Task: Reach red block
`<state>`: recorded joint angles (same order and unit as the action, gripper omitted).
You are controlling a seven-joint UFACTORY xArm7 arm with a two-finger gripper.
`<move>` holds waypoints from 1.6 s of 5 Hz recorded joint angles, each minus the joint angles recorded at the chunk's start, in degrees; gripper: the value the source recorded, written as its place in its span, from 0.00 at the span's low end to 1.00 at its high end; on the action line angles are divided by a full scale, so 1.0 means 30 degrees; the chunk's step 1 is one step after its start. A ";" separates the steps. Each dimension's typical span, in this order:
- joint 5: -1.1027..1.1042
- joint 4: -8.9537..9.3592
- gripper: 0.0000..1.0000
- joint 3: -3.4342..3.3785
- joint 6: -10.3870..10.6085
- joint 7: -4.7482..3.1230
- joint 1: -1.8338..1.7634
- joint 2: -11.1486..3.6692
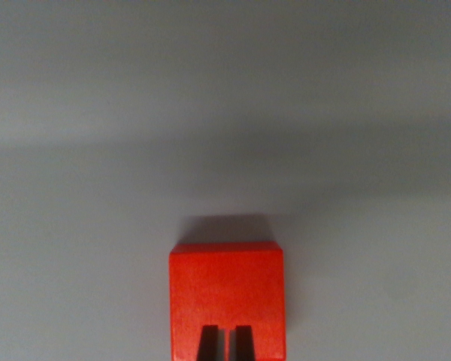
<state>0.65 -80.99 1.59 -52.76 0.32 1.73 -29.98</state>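
Where the frame cuts it, the red block (227, 297) sits behind the gripper (226, 342).

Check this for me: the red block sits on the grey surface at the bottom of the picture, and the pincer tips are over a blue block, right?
Not quite. The pincer tips are over the red block itself; no blue block shows. The wrist view shows the red block on the grey surface at the bottom of the picture.

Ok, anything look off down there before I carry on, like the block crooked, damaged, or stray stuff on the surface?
Nothing stands out. The red block sits square to the wrist view on the plain grey surface, with clean faces and edges. The gripper is centred over its near edge, fingertips nearly together. Nothing else shows on the surface.
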 joint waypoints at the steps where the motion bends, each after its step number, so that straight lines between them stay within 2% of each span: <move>1: -0.0011 0.0147 0.00 0.0010 0.0511 -0.0022 0.0014 -0.0373; 2: -0.0011 0.0147 0.00 0.0010 0.0511 -0.0022 0.0014 -0.0373; 3: -0.0020 0.0264 0.00 0.0018 0.0916 -0.0039 0.0026 -0.0669; 4: -0.0020 0.0264 0.00 0.0018 0.0916 -0.0039 0.0026 -0.0669; 5: -0.0026 0.0347 0.00 0.0023 0.1206 -0.0052 0.0034 -0.0880; 8: -0.0029 0.0391 0.00 0.0026 0.1359 -0.0058 0.0038 -0.0992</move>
<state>0.57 -79.82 1.67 -48.68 0.15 1.84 -32.96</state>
